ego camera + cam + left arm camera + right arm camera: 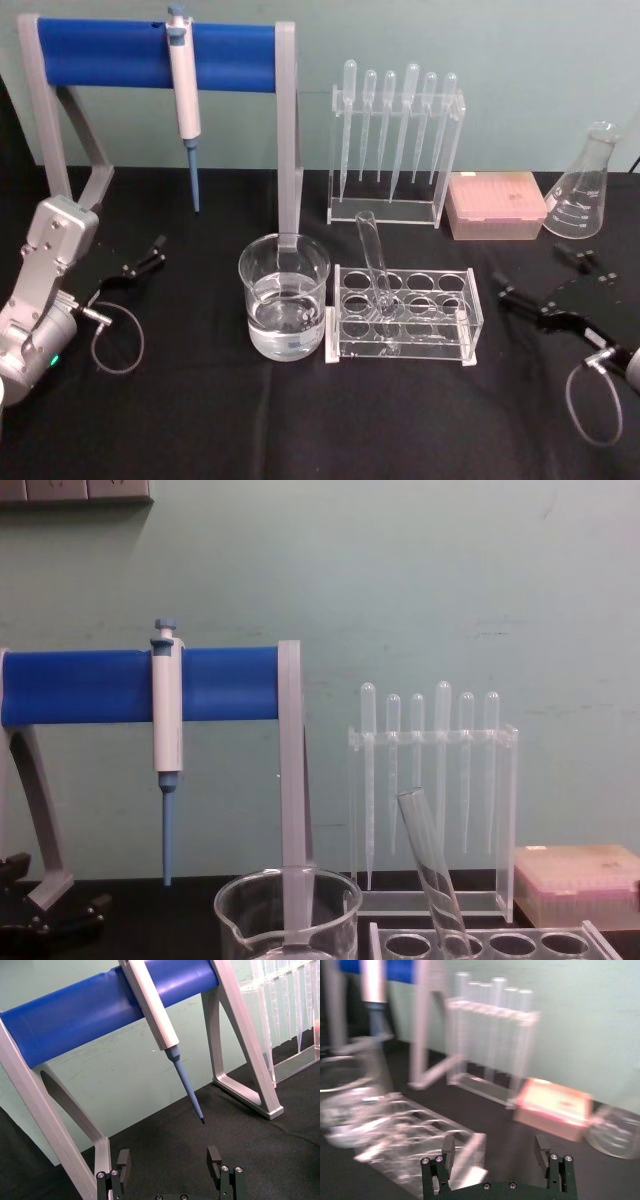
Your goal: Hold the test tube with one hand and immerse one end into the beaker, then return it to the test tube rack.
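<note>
Right claw (545,285): sits low over the black counter (300,420) on my right, fingers spread wide with nothing between them; the right wrist view (496,1152) shows the gap clear. I judge this the arm to use, since it is the nearer to the tube.

Left claw (140,258): off to my left near the foot of the blue stand (160,55), fingers also parted and holding nothing; I leave it parked there.

Beaker (284,297): near the counter's middle, part full of clear liquid, just beside the left end of the clear rack (400,315).

Test tube (375,265): stands in a rack hole, closed end down, leaning with its open rim tipped away from me and slightly left; untouched.

Step in hand: reach and grasp, as I read it; nothing is lifted yet.

How I'd do it: bring the right claw in from the right, level with the upper part of the tube above the rack top, close gently on the glass, and match its tilt so the pads meet it squarely.

Lift: draw it out along its own lean so the rack isn't dragged.

Farther back: pipettes (395,125) in their holder, a pink tip box (495,203), a flask (588,185) and the hanging pipettor (184,90); I keep the approach low and short of these.
</note>
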`<act>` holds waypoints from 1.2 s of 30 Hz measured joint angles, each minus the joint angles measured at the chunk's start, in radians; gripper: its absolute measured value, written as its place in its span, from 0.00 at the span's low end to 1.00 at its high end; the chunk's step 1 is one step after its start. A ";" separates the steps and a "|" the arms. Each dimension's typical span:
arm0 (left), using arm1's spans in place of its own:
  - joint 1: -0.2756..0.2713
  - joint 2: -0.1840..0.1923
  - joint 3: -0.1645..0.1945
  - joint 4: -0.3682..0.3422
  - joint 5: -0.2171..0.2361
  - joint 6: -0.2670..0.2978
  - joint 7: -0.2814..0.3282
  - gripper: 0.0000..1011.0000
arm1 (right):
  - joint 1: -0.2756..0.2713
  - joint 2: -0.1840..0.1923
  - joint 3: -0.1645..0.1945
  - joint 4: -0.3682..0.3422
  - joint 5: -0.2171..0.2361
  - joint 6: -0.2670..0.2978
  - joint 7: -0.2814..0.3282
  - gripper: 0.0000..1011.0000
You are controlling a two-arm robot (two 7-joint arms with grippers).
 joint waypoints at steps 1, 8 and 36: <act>0.000 0.000 0.000 0.000 0.000 0.000 0.000 0.99 | -0.002 -0.017 0.012 0.023 -0.025 -0.027 -0.035 0.99; 0.000 0.000 0.000 0.000 0.000 0.000 0.000 0.99 | 0.049 -0.119 0.000 0.192 -0.162 -0.230 -0.161 0.99; 0.000 0.000 0.000 0.000 0.000 0.000 0.000 0.99 | 0.123 -0.200 -0.056 0.362 -0.246 -0.306 -0.175 0.99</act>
